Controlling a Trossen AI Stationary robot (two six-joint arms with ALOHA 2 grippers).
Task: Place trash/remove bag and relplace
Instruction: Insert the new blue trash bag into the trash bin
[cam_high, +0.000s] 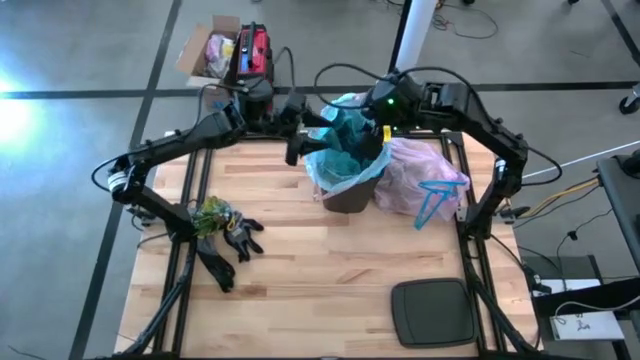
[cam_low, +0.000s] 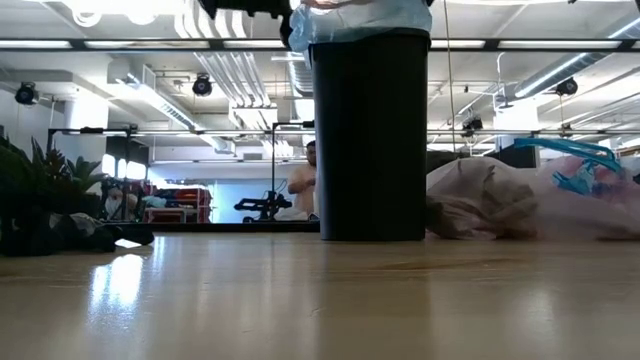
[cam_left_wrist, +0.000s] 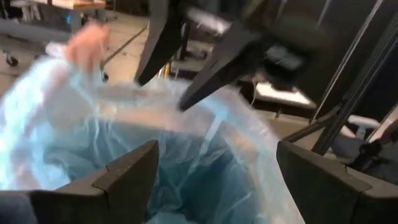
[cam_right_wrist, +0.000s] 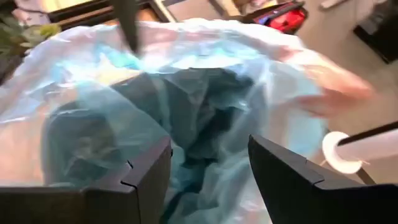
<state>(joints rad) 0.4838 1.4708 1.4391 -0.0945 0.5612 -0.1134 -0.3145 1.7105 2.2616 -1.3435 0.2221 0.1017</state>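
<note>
two tools at the bin (cam_high: 350, 190) mouth: my left tool (cam_high: 293, 150) spread wide, my right tool (cam_high: 375, 135) half-parted, nothing gripped, seating the blue liner (cam_high: 345, 160); pink bag (cam_high: 420, 175) parked beside on the counter (cam_high: 320, 280).

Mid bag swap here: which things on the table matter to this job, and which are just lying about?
Belongs to the job:
- black bin, being lined with the light blue bag
- full pink-lavender bag with blue drawstrings, lying beside the bin
- left gripper and right gripper, both at the bin's rim

Lying about:
- black gloves
- green plant
- dark lid
</note>
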